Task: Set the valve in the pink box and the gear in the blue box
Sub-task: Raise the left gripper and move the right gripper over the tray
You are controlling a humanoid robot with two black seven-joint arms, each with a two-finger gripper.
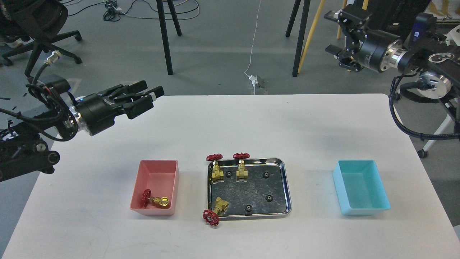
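Both empty, parted grippers, left and right, hover high; 1 brass, red-wheeled valve lies in the salmon-pink plastic box. Next grasp should probably pinch one of the small dark gears in the tray.

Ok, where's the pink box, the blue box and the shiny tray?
pink box (159,168): head view, on its bare inner floor near the back wall.
blue box (361,187): head view, on its bare inner floor.
shiny tray (251,190): head view, on a bare patch of its floor.
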